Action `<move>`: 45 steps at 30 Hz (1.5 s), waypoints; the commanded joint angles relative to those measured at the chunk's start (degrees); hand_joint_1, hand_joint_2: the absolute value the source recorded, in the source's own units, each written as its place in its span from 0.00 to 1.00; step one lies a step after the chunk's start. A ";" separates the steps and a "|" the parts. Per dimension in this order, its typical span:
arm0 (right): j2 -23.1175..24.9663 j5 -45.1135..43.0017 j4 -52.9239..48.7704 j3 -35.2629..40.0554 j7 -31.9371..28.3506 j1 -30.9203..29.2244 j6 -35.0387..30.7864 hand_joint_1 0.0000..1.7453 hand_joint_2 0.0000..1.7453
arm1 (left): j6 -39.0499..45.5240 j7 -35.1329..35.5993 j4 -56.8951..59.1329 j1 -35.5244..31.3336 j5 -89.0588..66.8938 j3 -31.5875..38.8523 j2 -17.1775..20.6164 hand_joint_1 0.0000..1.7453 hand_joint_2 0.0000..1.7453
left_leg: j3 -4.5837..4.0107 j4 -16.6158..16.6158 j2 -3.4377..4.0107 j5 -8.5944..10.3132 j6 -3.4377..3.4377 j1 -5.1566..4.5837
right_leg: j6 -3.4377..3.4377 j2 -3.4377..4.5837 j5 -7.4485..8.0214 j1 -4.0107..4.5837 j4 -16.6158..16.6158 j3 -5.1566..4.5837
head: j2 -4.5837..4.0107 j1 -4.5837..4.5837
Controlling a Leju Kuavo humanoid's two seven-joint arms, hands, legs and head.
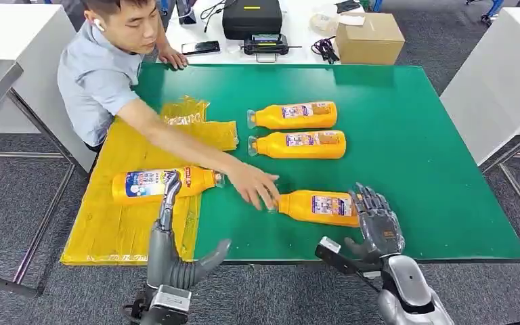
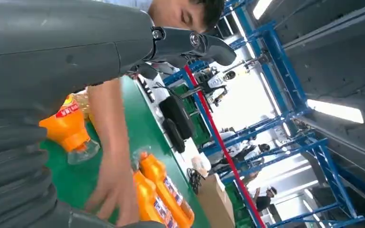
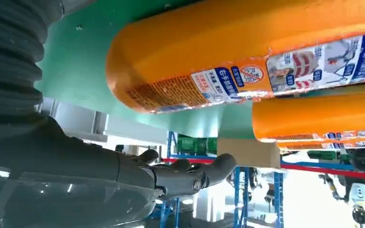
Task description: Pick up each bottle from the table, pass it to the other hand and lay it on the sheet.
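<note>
Four orange bottles lie on the green table point(image 1: 413, 135). One bottle point(image 1: 162, 184) rests on the yellow sheet point(image 1: 108, 230); its cap end point(image 2: 71, 130) is close in the left wrist view. Two bottles point(image 1: 294, 115) point(image 1: 299, 144) lie side by side mid-table. The nearest bottle point(image 1: 318, 206) point(image 3: 247, 52) lies near the front edge, and a person's hand point(image 1: 254, 184) touches its cap end. My right hand point(image 1: 378, 220) is open with its fingers point(image 3: 171, 173) spread at that bottle's base. My left hand point(image 1: 166, 250) is open, its fingers stretched over the sheet beside the bottle there.
A person leans in from the back left, one arm point(image 2: 111, 156) stretched across the sheet. A cardboard box point(image 1: 369, 37), a black case point(image 1: 252, 17) and a phone point(image 1: 200, 47) sit beyond the table's far edge. White tables flank both sides.
</note>
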 commanded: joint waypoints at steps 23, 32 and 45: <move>-1.28 -12.22 24.07 9.01 -0.38 -22.39 15.76 0.00 1.00 | -0.23 1.27 7.96 -6.35 -1.40 -6.40 2.08 0.00 1.00 | 0.31 -0.02 0.19 -0.10 -0.16 0.13 | -0.21 0.14 -0.05 0.14 -0.07 0.32 | 0.00 0.00; -4.12 -17.85 29.59 12.14 -2.02 -23.79 21.58 0.78 1.00 | -0.98 1.31 10.37 -7.76 -0.62 -8.00 2.41 0.00 1.00 | 0.20 -0.05 0.02 0.00 -0.08 0.06 | -0.13 0.01 0.00 0.07 -0.07 0.23 | 0.00 0.00; -6.43 -22.50 31.76 12.44 -4.04 -22.99 22.57 1.00 1.00 | -1.33 0.73 11.94 -8.54 0.50 -9.45 2.68 0.00 1.00 | 0.43 -0.06 -0.14 0.01 -0.11 0.13 | -0.17 -0.16 -0.01 0.14 -0.16 0.51 | 0.00 0.02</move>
